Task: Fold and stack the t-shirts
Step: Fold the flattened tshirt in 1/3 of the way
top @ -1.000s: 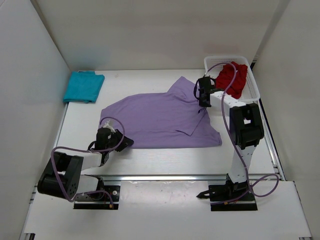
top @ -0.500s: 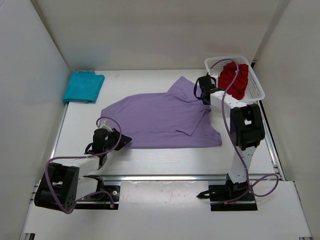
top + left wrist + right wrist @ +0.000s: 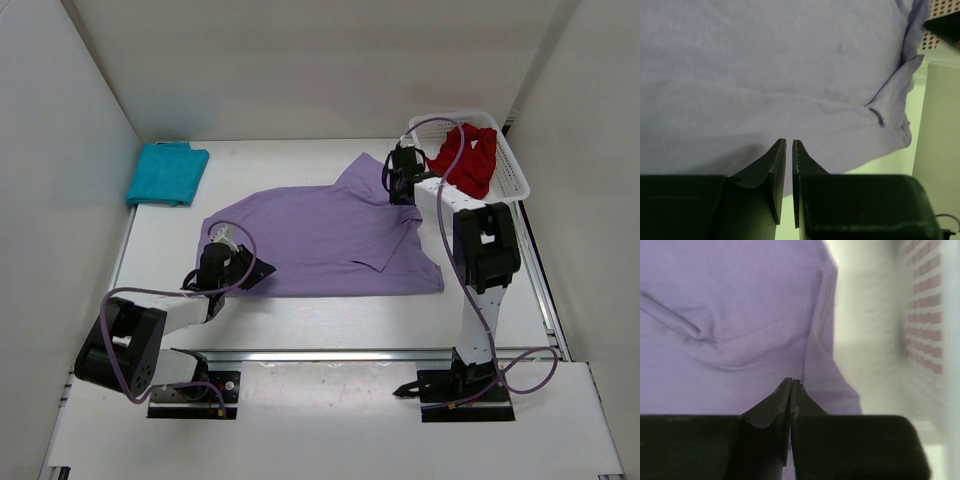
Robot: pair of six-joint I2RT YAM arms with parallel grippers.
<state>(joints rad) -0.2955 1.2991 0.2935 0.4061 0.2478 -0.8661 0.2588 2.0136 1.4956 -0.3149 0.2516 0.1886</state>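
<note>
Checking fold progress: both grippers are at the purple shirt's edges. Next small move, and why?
Probably open the right gripper and grasp the shirt's edge. The lavender t-shirt lies flat, partly folded lengthwise; the right gripper is shut at its far-right edge, the left gripper nearly closed at its near-left hem.
</note>
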